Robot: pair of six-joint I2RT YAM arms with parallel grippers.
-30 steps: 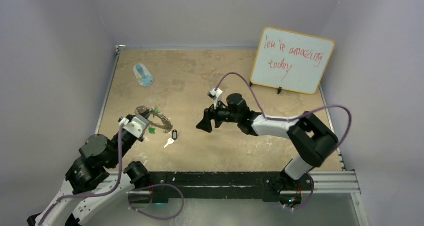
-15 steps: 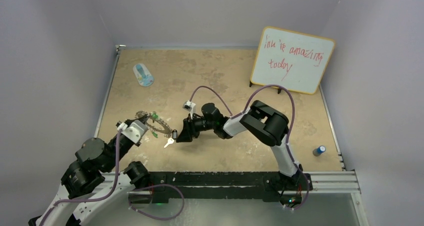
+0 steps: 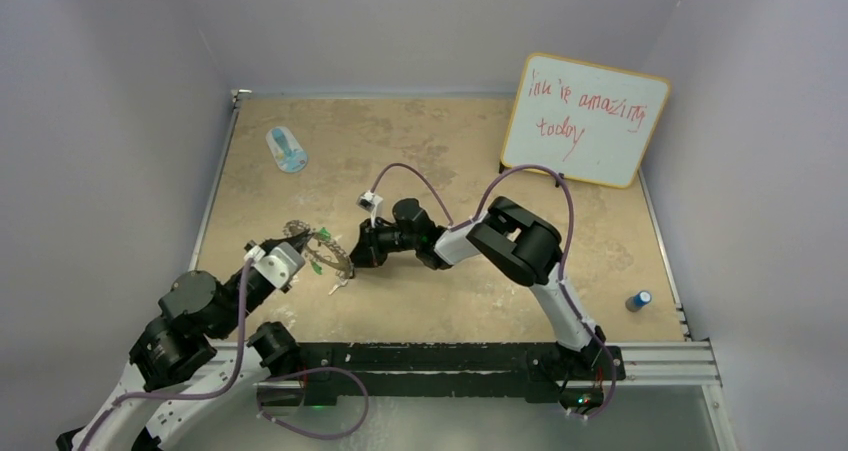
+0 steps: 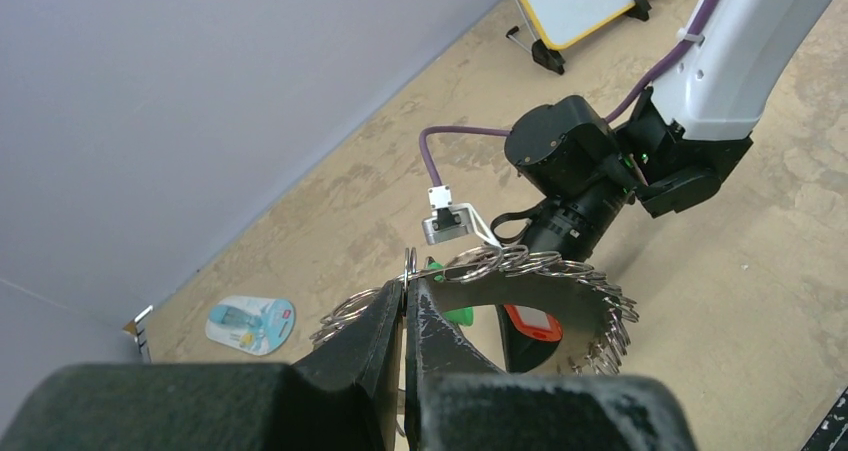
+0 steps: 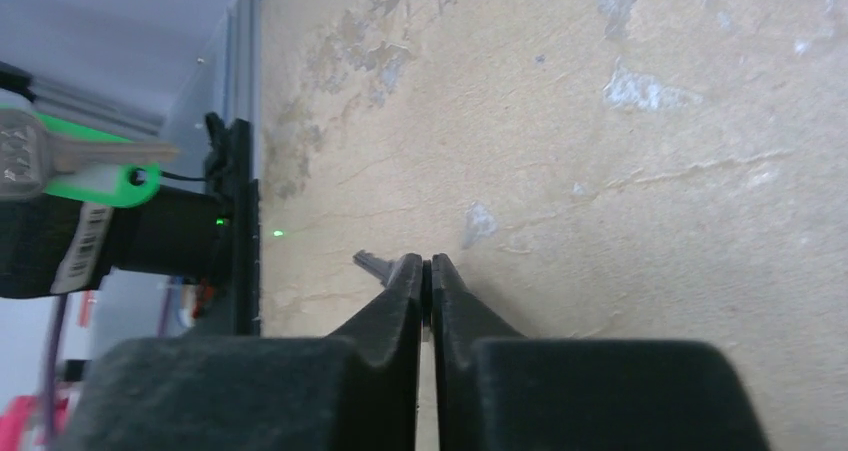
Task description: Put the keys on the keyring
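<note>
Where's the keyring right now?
Top view, left of centre: the keyring is clamped by its rim in the left gripper, the right gripper beside it.

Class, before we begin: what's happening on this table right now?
Keys are being put onto a keyring. The left hand is pinched shut on the keyring's rim, holding it up off the table, with a green-tagged key hanging at it. The right hand sits close beside the ring, low over the table, closed on a small grey metal tip that looks like a loose key, though that is hard to confirm.
</note>
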